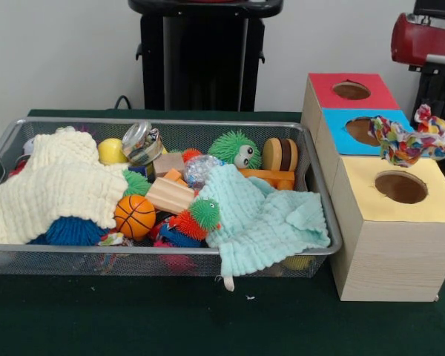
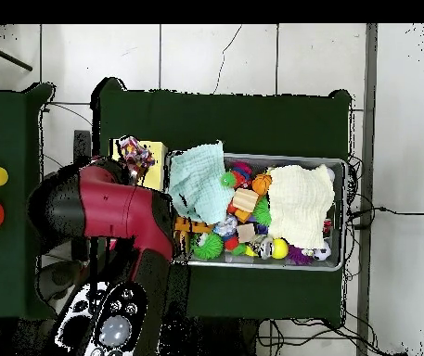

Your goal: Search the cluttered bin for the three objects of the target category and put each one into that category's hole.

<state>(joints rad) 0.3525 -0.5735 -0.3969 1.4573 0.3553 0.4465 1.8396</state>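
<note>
A knotted ball of multicoloured fabric (image 1: 411,139) is in the air above the yellow-topped wooden box (image 1: 430,208). It is above the yellow box's round hole (image 1: 400,187). It hangs in my gripper. The arm's black end (image 1: 436,93) is right above and behind it, below the red link (image 1: 423,37). The gripper is not clear in either view. From overhead the ball (image 2: 136,155) lies over the yellow box (image 2: 157,150), beside the red arm (image 2: 113,211). The silver mesh bin (image 1: 170,122) is full of clutter.
In the bin lie a cream cloth (image 1: 55,185), a mint cloth (image 1: 263,215), an orange basketball (image 1: 134,216), a green spiky ball with eyes (image 1: 236,150) and wooden blocks (image 1: 169,196). The blue-topped hole (image 1: 362,131) and the red-topped hole (image 1: 351,90) are behind the yellow box.
</note>
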